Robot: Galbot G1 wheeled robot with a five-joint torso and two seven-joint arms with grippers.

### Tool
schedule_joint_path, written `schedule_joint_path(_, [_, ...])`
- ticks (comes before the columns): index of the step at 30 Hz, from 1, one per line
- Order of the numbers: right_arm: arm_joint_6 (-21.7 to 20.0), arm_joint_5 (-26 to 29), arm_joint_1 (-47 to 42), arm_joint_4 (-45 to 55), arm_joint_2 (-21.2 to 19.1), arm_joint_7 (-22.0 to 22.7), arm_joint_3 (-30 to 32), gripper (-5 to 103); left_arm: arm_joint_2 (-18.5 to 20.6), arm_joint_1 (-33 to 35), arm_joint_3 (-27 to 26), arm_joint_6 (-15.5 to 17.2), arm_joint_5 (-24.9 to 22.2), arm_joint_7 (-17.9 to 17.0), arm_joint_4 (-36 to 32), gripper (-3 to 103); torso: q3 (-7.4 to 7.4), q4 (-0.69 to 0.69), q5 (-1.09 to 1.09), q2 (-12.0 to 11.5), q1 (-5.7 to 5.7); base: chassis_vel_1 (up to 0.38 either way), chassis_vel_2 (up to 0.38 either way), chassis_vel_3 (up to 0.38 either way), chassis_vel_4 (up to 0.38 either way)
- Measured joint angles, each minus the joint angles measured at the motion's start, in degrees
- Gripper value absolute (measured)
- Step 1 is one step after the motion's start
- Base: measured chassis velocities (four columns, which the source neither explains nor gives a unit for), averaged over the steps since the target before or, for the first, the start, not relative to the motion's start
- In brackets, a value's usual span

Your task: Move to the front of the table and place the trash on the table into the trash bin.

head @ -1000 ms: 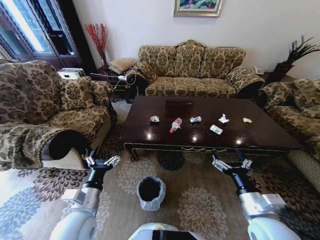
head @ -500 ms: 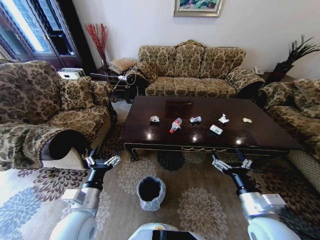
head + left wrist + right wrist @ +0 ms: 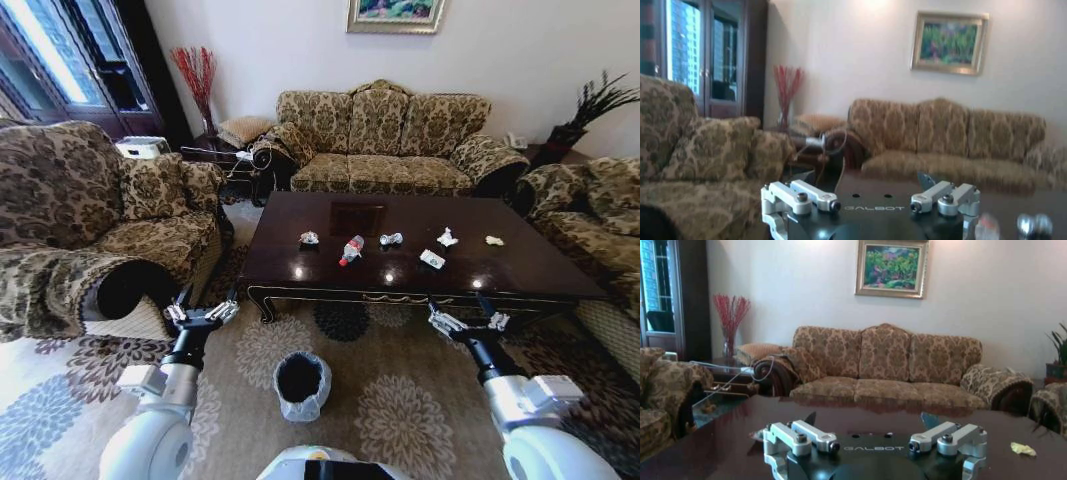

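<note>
Dark glossy desk (image 3: 520,262) before me: bottle (image 3: 351,250), wrappers, crumpled papers (image 3: 447,238). Bag-lined black bin (image 3: 301,385) on carpet.

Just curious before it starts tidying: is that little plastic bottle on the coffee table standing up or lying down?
Lying down. The bottle rests on its side on the table, its red cap toward the near edge.

I see a three-seat patterned sofa (image 3: 385,135) against the far wall, with a framed painting (image 3: 395,14) hanging above it. A matching armchair (image 3: 95,215) sits to the left and another (image 3: 590,215) to the right. Red dried branches (image 3: 195,72) stand in the left corner, a dark spiky plant (image 3: 590,105) in the right. A floral carpet (image 3: 400,400) covers the floor.
</note>
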Motion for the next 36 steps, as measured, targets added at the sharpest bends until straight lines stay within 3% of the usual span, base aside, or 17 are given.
schedule_joint_path(2, [0.72,-0.21,-0.41,-0.18,0.26,-0.17,0.10,100,0.21,-2.11,1.16,-1.65,2.75,1.01,10.17,100,0.00,-0.01,-0.04,0.00,0.00,0.000,0.000,0.000,0.000])
schedule_joint_path(3, [0.72,-0.21,-0.41,-0.18,0.26,-0.17,0.10,100,0.21,-2.11,1.16,-1.65,2.75,1.01,10.17,100,0.00,-0.01,-0.04,0.00,0.00,0.000,0.000,0.000,0.000])
schedule_joint_path(6, [1.10,-0.21,-0.74,0.34,0.17,-0.28,0.40,100,-0.34,-5.70,4.46,-1.35,4.51,1.97,22.67,100,0.00,-0.01,-0.05,0.00,0.00,0.000,0.000,0.000,0.000])
schedule_joint_path(11, [1.20,-0.21,-0.73,0.64,-0.44,-0.12,0.55,100,0.17,-9.17,8.90,0.21,4.71,2.10,30.92,100,0.00,-0.01,-0.03,0.00,0.00,0.000,0.000,0.000,0.000])
schedule_joint_path(13, [1.20,-0.20,-0.73,0.94,-0.73,0.17,0.59,100,0.48,-12.71,12.26,0.29,5.20,2.58,38.78,100,0.00,-0.02,-0.03,0.00,0.00,0.000,0.000,0.000,0.000])
schedule_joint_path(19, [1.42,-0.20,-1.59,1.17,-0.59,0.60,1.16,100,-0.13,-17.70,15.94,-1.83,5.03,3.15,49.28,100,0.00,-0.01,-0.03,0.00,0.00,0.000,0.000,0.000,0.000])
schedule_joint_path(21, [1.51,-0.17,-2.29,1.35,-0.57,1.17,1.73,100,0.04,-20.35,16.78,-4.34,5.70,4.16,55.55,100,0.00,-0.03,-0.03,0.00,0.00,0.000,0.000,0.000,0.000])
schedule_joint_path(29, [0.89,-0.54,-2.64,1.41,-2.14,3.60,1.82,100,0.39,-24.45,17.19,-4.99,5.84,6.32,67.17,100,0.00,-0.01,-0.02,0.00,0.00,0.000,0.000,0.000,0.000])
schedule_joint_path(31, [0.59,-0.63,-3.12,1.41,-2.66,4.45,1.70,100,-0.79,-26.28,17.23,-5.72,5.97,6.65,72.59,100,0.00,0.00,-0.03,0.00,0.00,0.000,0.000,0.000,0.000])
schedule_joint_path(36, [0.69,-1.09,-3.97,1.41,-2.48,5.17,1.74,100,-2.28,-28.91,17.23,-6.65,6.12,6.89,78.79,100,0.00,-0.01,-0.03,0.00,0.00,0.000,0.000,0.000,0.000])
